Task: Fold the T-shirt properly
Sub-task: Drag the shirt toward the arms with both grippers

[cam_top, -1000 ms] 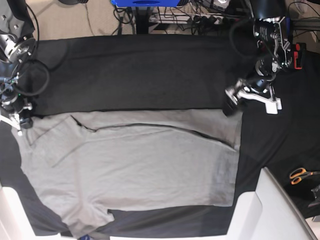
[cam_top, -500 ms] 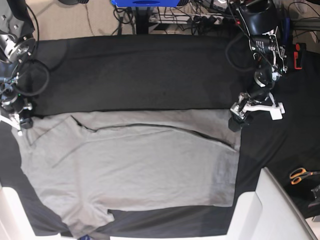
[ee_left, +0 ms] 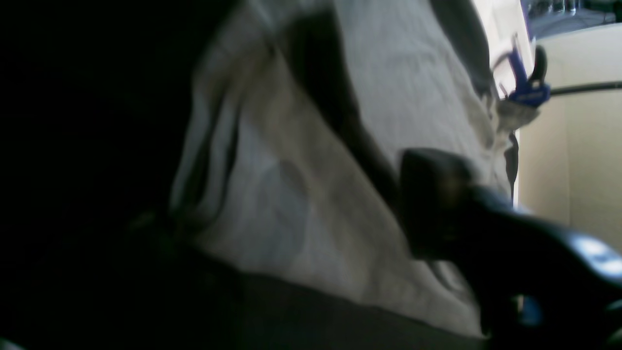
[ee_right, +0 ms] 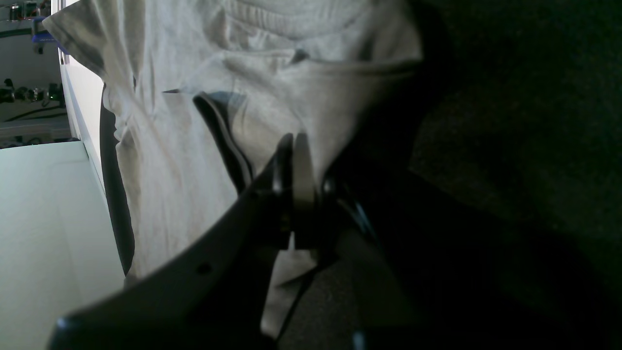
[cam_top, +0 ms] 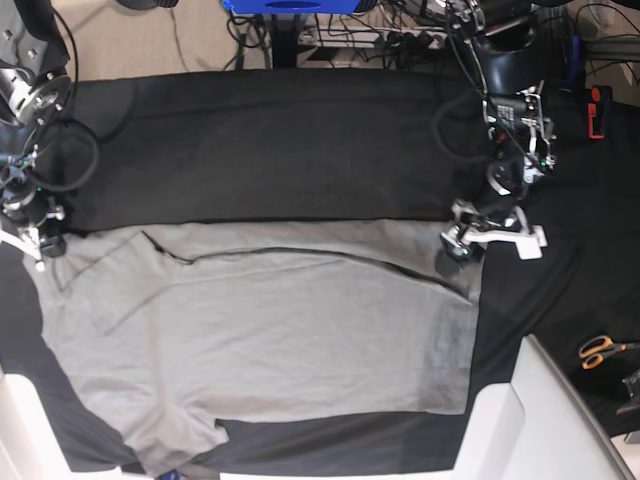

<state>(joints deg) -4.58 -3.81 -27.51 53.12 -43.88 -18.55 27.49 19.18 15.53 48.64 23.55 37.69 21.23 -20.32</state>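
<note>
Only up close, right jaws pinching T-shirt (ee_right: 301, 121) fabric

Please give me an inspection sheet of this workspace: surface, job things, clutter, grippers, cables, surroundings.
Surface: black table cloth covers the table.
Job's things: grey T-shirt lies flat, far edge folded over.
Clutter: orange-handled scissors at the side.
Grippers: right gripper shut on the T-shirt's corner; left gripper at the opposite far corner, grip unclear.
Cables: bundle on the floor beyond the table.
Surroundings: white panel at the near edge.
</note>
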